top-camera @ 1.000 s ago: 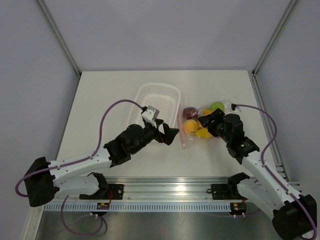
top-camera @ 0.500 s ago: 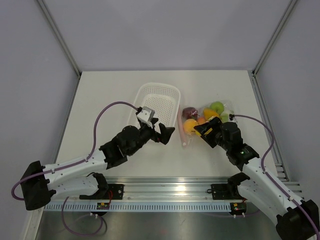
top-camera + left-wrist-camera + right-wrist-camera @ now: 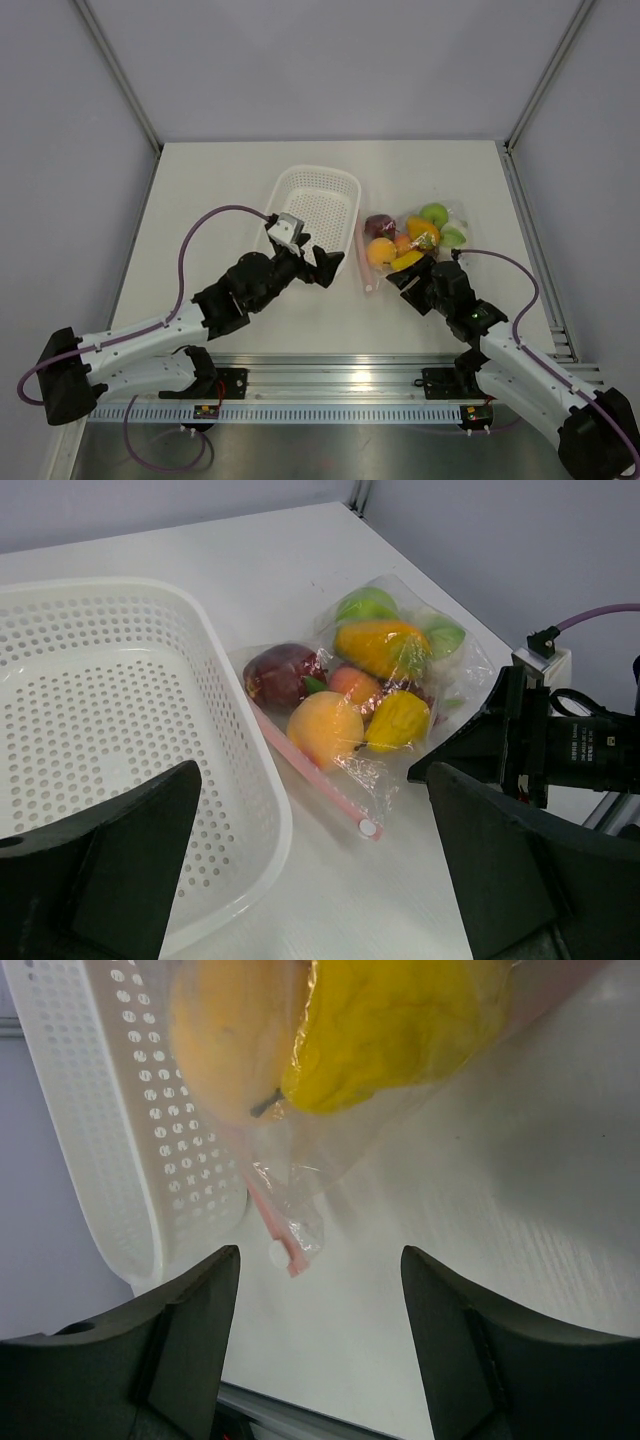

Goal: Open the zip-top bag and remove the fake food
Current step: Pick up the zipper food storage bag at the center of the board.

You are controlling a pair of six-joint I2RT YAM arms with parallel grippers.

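Your left end effector (image 3: 328, 268) hung with jaws wide apart and empty, just off the near right corner of the white basket (image 3: 300, 190) on the tabletop (image 3: 200, 200). Right of the basket lay the zip-top bag (image 3: 366, 262), its pink strip alongside the basket wall, the fake food (image 3: 381, 251) inside. Your right end effector (image 3: 404, 283) sat at the bag's near edge, jaws parted, gripping nothing.

The zip-top bag (image 3: 375, 772) is clear with a pink zip strip, the fake food (image 3: 325, 727) orange, yellow, green and dark red, the basket (image 3: 265, 815) white and dotted with holes, the bench (image 3: 200, 200) white.
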